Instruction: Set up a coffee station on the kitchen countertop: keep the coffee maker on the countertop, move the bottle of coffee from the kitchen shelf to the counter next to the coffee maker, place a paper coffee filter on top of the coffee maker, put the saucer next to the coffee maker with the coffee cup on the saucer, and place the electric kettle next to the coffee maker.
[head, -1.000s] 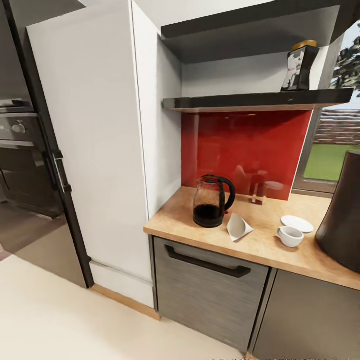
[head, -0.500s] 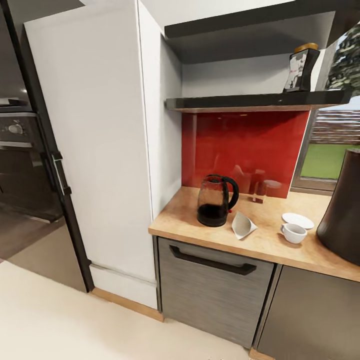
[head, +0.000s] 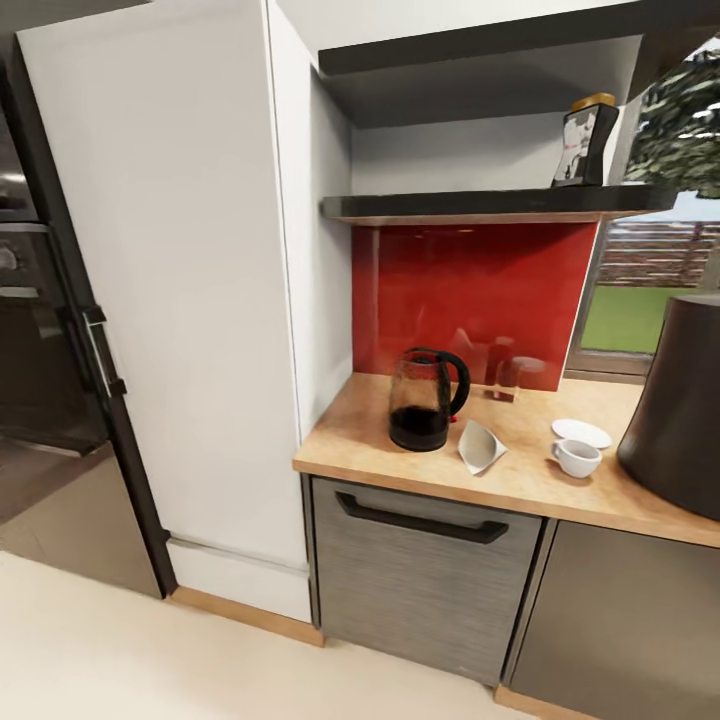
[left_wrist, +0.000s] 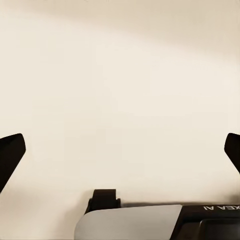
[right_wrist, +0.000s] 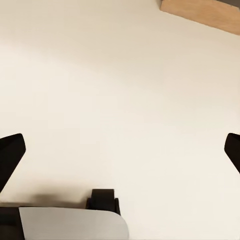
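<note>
Right now I am looking from the head camera at a wooden bench (head: 520, 485) beside a tall white cabinet (head: 170, 300). On the bench the electric kettle (head: 425, 400) is standing upright, its handle pointing to the right. Just beside it the paper coffee filter (head: 479, 446) is lying on its side, apart from the kettle's base. Further along, the coffee cup (head: 577, 457) is sitting directly on the wood, near the saucer (head: 581, 433) but not on it. At the edge of the view, the dark coffee maker (head: 676, 415) is standing on the bench. The bottle of coffee (head: 582, 140) is resting up on the kitchen shelf (head: 480, 205), above the backsplash. Through the left wrist camera I am seeing the left gripper (left_wrist: 120, 150) hanging over pale floor (left_wrist: 120, 75), its fingers (left_wrist: 10, 155) spread wide and holding nothing. The right gripper (right_wrist: 120, 150) is likewise released over the floor, fingers (right_wrist: 10, 155) far apart, with a strip of wooden plinth (right_wrist: 200, 12) showing beyond them.
</note>
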